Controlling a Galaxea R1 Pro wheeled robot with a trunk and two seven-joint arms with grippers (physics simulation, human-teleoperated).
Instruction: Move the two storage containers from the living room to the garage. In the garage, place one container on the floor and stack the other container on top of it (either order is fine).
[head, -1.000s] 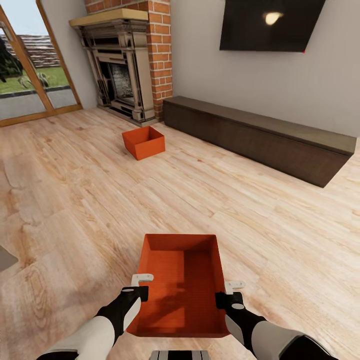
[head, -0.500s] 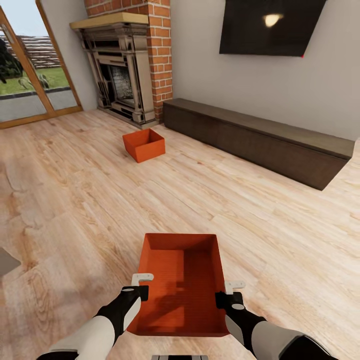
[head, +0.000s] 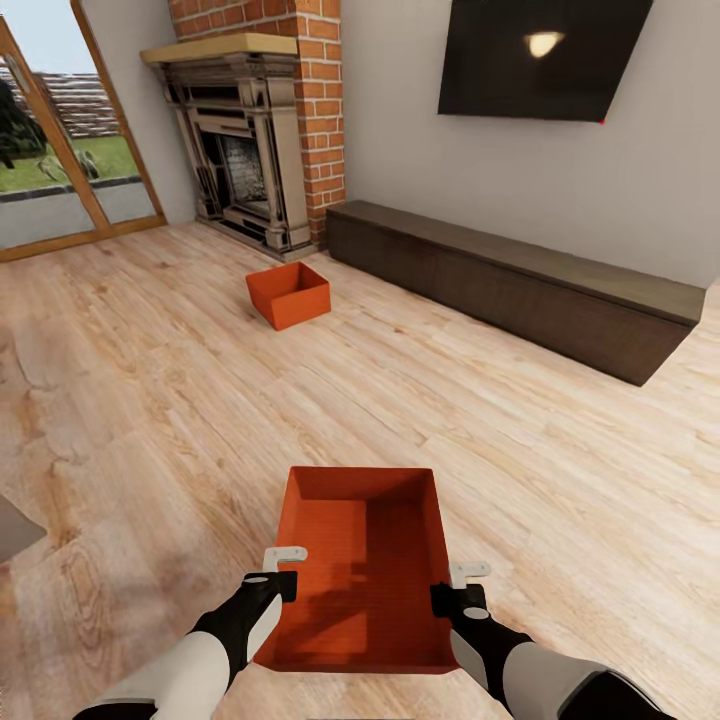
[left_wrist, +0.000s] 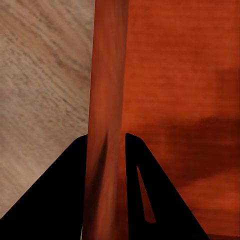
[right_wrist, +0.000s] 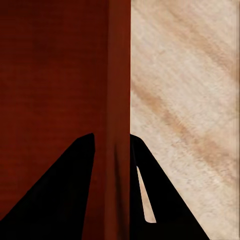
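I hold one orange-red storage container (head: 365, 580) in front of me, above the light wood plank floor (head: 150, 420) of the living room. My left gripper (head: 280, 572) is shut on its left wall (left_wrist: 105, 100), and my right gripper (head: 455, 588) is shut on its right wall (right_wrist: 119, 90). In both wrist views the thin wall runs between the dark fingers. The second storage container (head: 288, 294) sits on the plank floor farther off, in front of the brick fireplace (head: 250, 140).
A long dark low cabinet (head: 520, 285) runs along the right wall under the wall TV (head: 540, 55). Glass doors with wooden frames (head: 60, 150) stand at the far left. A grey edge (head: 15, 525) shows at the left border.
The whole picture has shifted: fireplace, cabinet and far container sit a little lower, so the camera has tilted a little. The held container and both grippers keep their place.
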